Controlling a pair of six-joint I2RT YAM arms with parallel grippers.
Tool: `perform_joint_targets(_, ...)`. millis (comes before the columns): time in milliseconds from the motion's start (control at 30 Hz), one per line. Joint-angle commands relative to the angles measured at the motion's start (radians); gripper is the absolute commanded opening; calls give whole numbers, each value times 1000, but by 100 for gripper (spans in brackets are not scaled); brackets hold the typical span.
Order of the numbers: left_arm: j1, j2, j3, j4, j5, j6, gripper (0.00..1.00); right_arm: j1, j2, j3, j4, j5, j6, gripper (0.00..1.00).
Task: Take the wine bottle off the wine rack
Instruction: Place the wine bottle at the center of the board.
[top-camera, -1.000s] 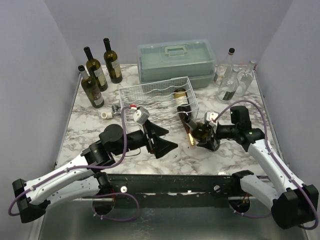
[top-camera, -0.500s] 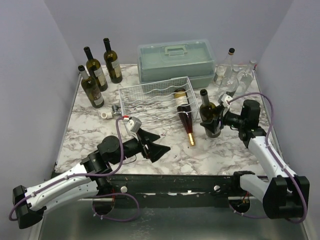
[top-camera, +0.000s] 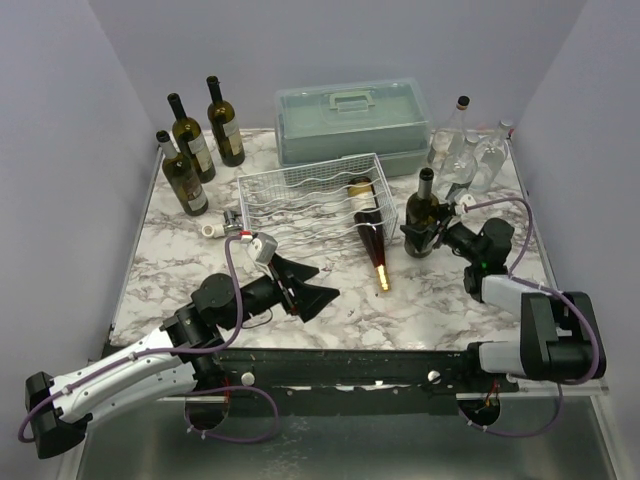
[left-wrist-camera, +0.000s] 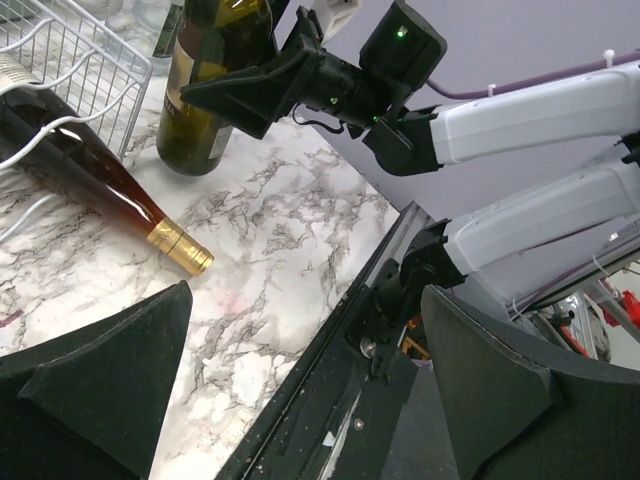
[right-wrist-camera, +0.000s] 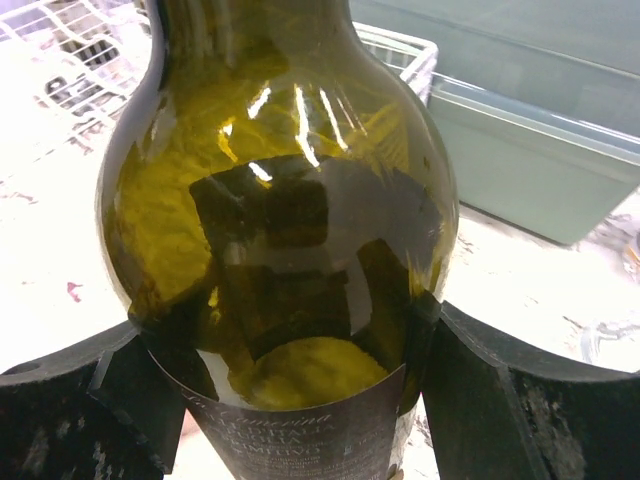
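**Bottle clear of the rack, upright, waiting to be set down**

The marble table (top-camera: 180, 255) carries the white wine rack (top-camera: 300, 195) at its middle. The wine bottle (top-camera: 421, 205) is held upright just beside the rack's right end, clear of the wires. My right gripper (top-camera: 421, 240) is closed round its lower body, with a finger (right-wrist-camera: 85, 400) pressed on each side. I judge the lifting-off done and the setting-down in hand. From the left wrist view the base looks to hang just above the marble, so the next move calls for setting the bottle down, then parting my jaws gently and drawing straight back without tipping it. The glass is dark olive green, glossy and round-shouldered, with a dark label (right-wrist-camera: 300, 435) low down. My left gripper (top-camera: 312, 290) hangs wide open near the front edge, holding nothing. A second bottle (top-camera: 368, 228) lies in the rack, its gold cap (top-camera: 381, 280) poking out
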Motion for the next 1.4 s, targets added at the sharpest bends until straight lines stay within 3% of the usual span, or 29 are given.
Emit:
perform_joint_targets(0, 1, 11, 3, 34, -14, -11, 99, -2, 83, -35, 475, 134, 117, 0)
perform_joint_targets(267, 1, 3, -13, 40, -25, -25, 98, -2, 228, -26, 654, 339, 118, 0)
perform_joint_targets(567, -1, -15, -37, 44, -28, -38, 98, -2, 356, 4, 713, 377, 158, 6)
perform_joint_targets(700, -1, -13, -44, 47, -28, -41, 98, -17, 371, -9, 719, 376, 137, 18)
perform_joint_targets(933, 0, 4, -47, 47, -54, -59, 98, -17, 382, -28, 713, 367, 111, 51)
perform_joint_targets(1267, -1, -16, -67, 47, -62, -69, 98, -18, 352, -40, 660, 380, 99, 80)
perform_joint_targets(1367, 0, -32, -77, 47, -66, -72, 98, -19, 334, -38, 630, 380, 98, 99)
